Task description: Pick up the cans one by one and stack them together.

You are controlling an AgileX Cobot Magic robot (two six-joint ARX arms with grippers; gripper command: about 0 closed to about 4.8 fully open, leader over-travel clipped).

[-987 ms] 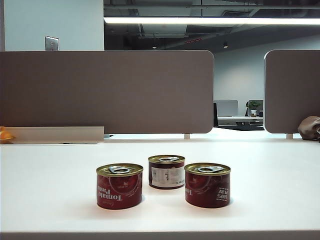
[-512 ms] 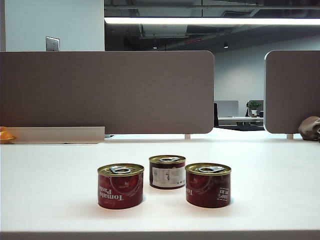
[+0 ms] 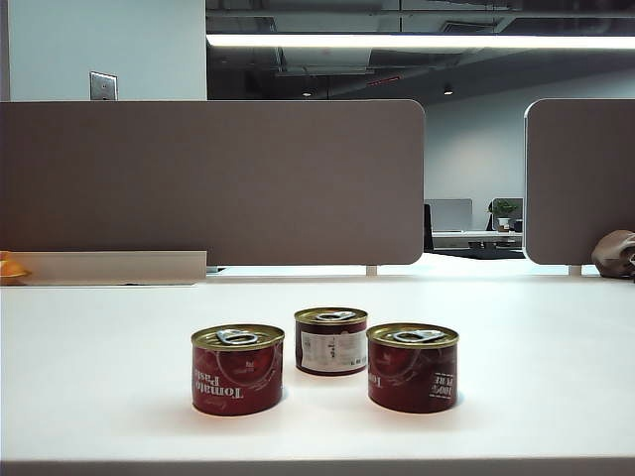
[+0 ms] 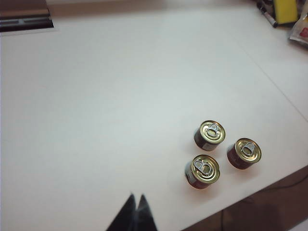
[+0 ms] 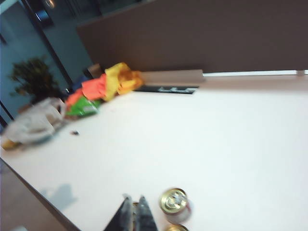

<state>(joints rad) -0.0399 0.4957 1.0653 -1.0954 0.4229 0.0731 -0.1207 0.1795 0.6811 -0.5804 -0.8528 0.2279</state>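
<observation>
Three cans (image 3: 327,357) stand upright, unstacked, clustered on the worktop (image 3: 99,357) — right claw (image 5: 134,207), pinched shut and empty, hangs high up, clear of them; left claw (image 4: 136,207), also shut, hangs farther off

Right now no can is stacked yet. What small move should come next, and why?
Probably open the right gripper and lower it toward the nearest can. All three cans stand apart, upright on the table, and both grippers are shut and empty; the left gripper is farther from them.
</observation>
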